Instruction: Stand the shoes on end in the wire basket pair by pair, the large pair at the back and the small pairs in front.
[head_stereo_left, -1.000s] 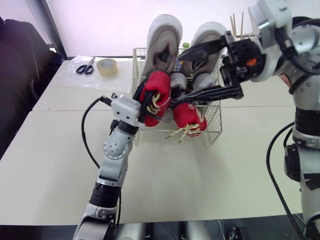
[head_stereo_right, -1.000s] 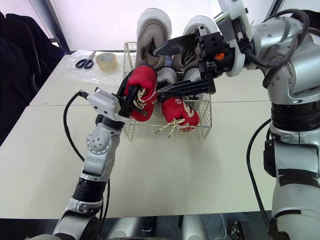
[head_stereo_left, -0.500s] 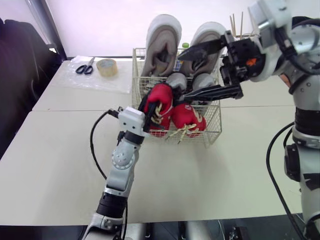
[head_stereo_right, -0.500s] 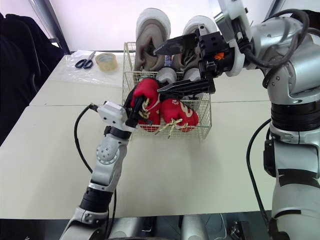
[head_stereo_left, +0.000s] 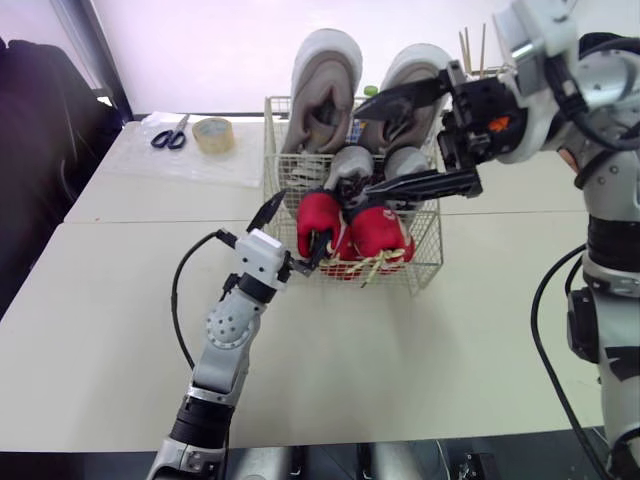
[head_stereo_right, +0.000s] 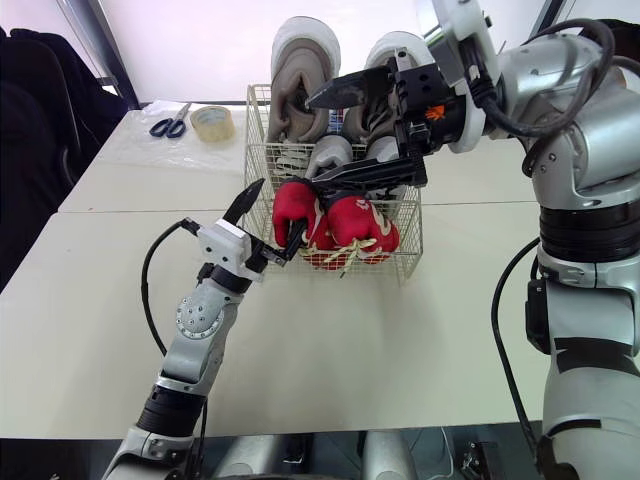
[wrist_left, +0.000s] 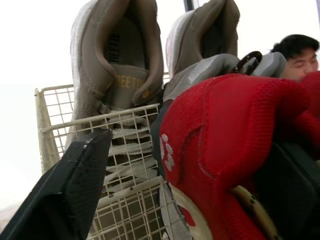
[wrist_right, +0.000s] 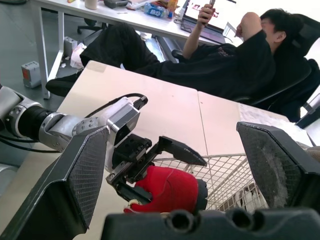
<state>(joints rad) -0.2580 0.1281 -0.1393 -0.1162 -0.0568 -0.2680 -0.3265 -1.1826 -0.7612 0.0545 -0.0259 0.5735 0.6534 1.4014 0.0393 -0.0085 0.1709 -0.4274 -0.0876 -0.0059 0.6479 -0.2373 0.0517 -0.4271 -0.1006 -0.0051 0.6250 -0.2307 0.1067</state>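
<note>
Shoes (head_stereo_right: 300, 70) all stand in the basket (head_stereo_left: 425, 255): large pair (head_stereo_left: 330, 90) at the back, small grey pair (head_stereo_left: 350, 162) in the middle, red pair (head_stereo_left: 350, 235) in front. Placing looks finished. The left gripper (head_stereo_left: 300, 220) is spread, one finger touching a red shoe; the right gripper (head_stereo_left: 372, 145) hangs spread above. A label (wrist_left: 125, 81) partly reads "REET".

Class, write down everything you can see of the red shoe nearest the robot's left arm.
The red shoe is small, of red knit-looking fabric with white markings and tan laces. It stands roughly on end at the front of the wire basket, against its red twin, small grey shoes behind. The open left end effector straddles it.
</note>
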